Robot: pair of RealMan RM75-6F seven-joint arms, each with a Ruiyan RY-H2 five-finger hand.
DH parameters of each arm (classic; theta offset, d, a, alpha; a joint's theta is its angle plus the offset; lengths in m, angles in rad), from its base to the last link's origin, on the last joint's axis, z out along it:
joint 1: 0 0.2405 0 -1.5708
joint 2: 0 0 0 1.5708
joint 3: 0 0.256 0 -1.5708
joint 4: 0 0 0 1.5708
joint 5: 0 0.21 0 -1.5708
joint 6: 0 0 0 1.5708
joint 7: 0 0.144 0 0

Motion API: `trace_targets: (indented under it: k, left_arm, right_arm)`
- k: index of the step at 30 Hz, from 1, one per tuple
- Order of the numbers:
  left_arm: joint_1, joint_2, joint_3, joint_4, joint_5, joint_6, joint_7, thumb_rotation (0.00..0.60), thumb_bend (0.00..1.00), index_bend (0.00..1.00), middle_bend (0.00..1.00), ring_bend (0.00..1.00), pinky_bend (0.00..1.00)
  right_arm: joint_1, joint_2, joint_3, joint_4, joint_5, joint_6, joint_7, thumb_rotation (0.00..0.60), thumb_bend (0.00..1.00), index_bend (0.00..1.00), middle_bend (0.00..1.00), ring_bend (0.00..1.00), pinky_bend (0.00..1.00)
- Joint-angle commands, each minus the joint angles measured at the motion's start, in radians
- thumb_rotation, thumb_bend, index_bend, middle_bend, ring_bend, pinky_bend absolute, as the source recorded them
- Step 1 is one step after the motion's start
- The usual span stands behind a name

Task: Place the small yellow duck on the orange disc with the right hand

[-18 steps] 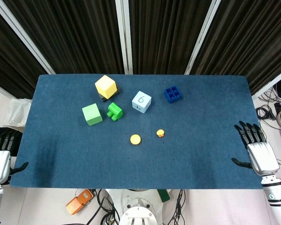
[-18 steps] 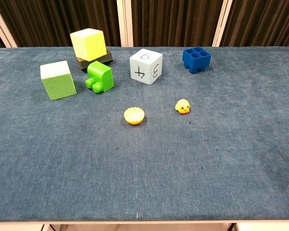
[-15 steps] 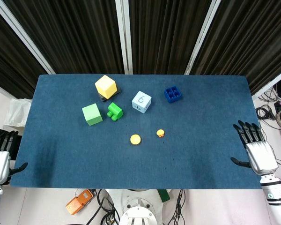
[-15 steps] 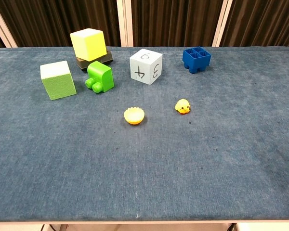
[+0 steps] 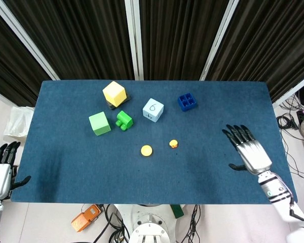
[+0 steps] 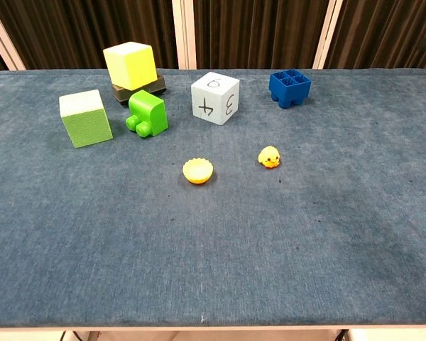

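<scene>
The small yellow duck [image 5: 174, 144] [image 6: 270, 157] stands on the blue table [image 5: 66, 162] near its middle. The orange disc [image 5: 147, 150] [image 6: 198, 171] lies a short way to its left, apart from it. My right hand [image 5: 248, 149] hovers over the table's right part with fingers spread and nothing in it, well to the right of the duck. My left hand [image 5: 0, 172] hangs off the table's left edge, fingers apart and empty. Only a bit of my right hand shows in the chest view.
Toward the back stand a yellow cube [image 5: 114, 93] on a dark base, a green cube [image 5: 100, 123], a green block [image 5: 124, 120], a pale numbered die [image 5: 153, 110] and a blue grid block [image 5: 187, 102]. An orange device [image 5: 86, 217] lies on the floor.
My right hand has moved from the table's right edge leftward over the table. The left hand has not moved. Duck and disc have not moved.
</scene>
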Motion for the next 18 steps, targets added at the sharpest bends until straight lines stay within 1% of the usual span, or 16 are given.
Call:
trace_targets:
  k: [1,4,8,13,14,18]
  left_arm:
    - [0.001,-0.003,0.001,0.003,-0.002,-0.001,-0.003,0.600,0.03,0.06,0.08,0.06,0.00]
    - [0.002,-0.006,0.002,0.009,-0.006,-0.007,-0.006,0.600,0.03,0.06,0.08,0.06,0.00]
    - [0.003,-0.008,0.000,0.016,-0.012,-0.011,-0.011,0.600,0.03,0.06,0.08,0.06,0.00]
    - [0.006,-0.013,0.001,0.030,-0.022,-0.018,-0.022,0.600,0.03,0.06,0.08,0.06,0.00]
    - [0.007,-0.013,0.002,0.033,-0.023,-0.019,-0.024,0.600,0.03,0.06,0.08,0.06,0.00]
    - [0.011,-0.018,0.002,0.048,-0.031,-0.024,-0.036,0.600,0.03,0.06,0.08,0.06,0.00]
  right_arm:
    - [0.178,-0.078,0.073,0.010,0.105,-0.218,-0.049,0.600,0.09,0.02,0.01,0.00,0.11]
    - [0.263,-0.150,0.092,0.066,0.171,-0.318,-0.106,0.600,0.09,0.10,0.01,0.00,0.14]
    - [0.351,-0.251,0.102,0.150,0.260,-0.402,-0.188,0.600,0.11,0.17,0.01,0.00,0.16]
    - [0.428,-0.366,0.101,0.260,0.350,-0.446,-0.258,0.600,0.18,0.26,0.04,0.03,0.19]
    - [0.437,-0.380,0.099,0.276,0.363,-0.450,-0.266,0.600,0.19,0.28,0.05,0.04,0.19]
    - [0.467,-0.428,0.091,0.329,0.408,-0.460,-0.286,0.600,0.22,0.32,0.07,0.05,0.20]
